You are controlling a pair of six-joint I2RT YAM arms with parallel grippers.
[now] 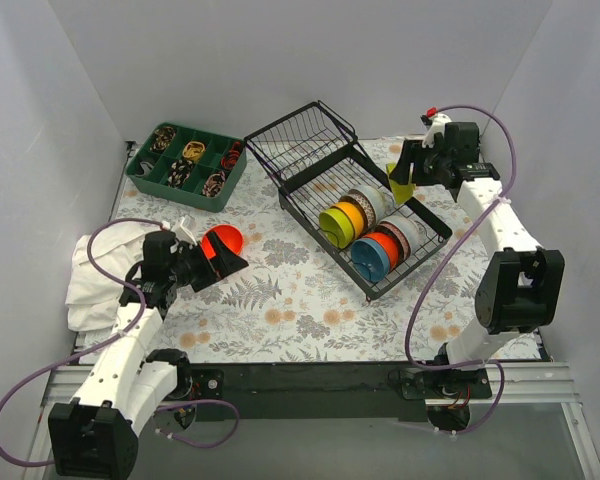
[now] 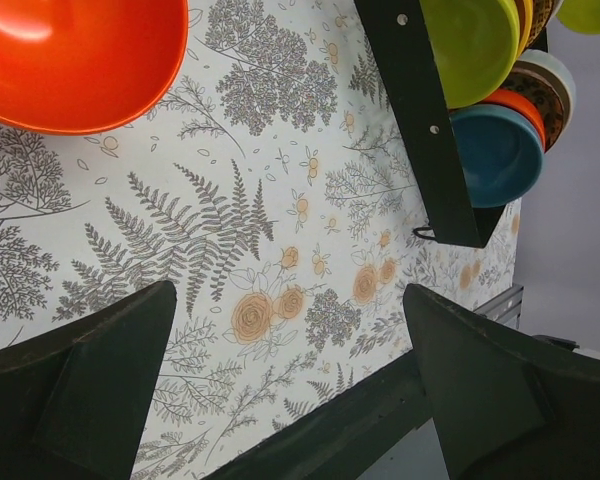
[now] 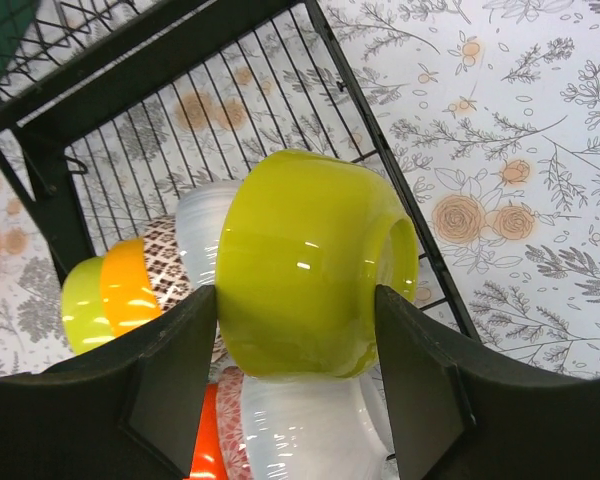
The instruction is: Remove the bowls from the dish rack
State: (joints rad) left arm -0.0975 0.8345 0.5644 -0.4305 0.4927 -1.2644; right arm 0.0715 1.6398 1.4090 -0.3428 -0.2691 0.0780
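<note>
Top external view takes in the floral cloth (image 1: 280,310), with the rack (image 1: 302,150) aslant at far middle-right and a green tray (image 1: 170,193) at far left. The rack holds two rows of bowls (image 1: 365,225) standing on edge. A red bowl (image 1: 223,241) sits on the cloth, well apart from the rack and just beside the left gripper (image 1: 212,262), whose fingers are spread as wide as they go, around nothing. The right gripper (image 3: 295,300) stands about half open, clamped on the smooth sides of a lime bowl (image 3: 310,260) over the rack's far right edge.

The likeliest trouble is the lime bowl sliding out, since only two flat pads press its glossy curved wall; it would drop onto the white bowls beneath. A low swing could also catch the rack's wire. The left fingers, if moved carelessly, could knock the red bowl.

Only the right wrist view shows how the pads sit on the bowl; only the left wrist view shows that gripper's empty gap; only the top view places both against the rack
</note>
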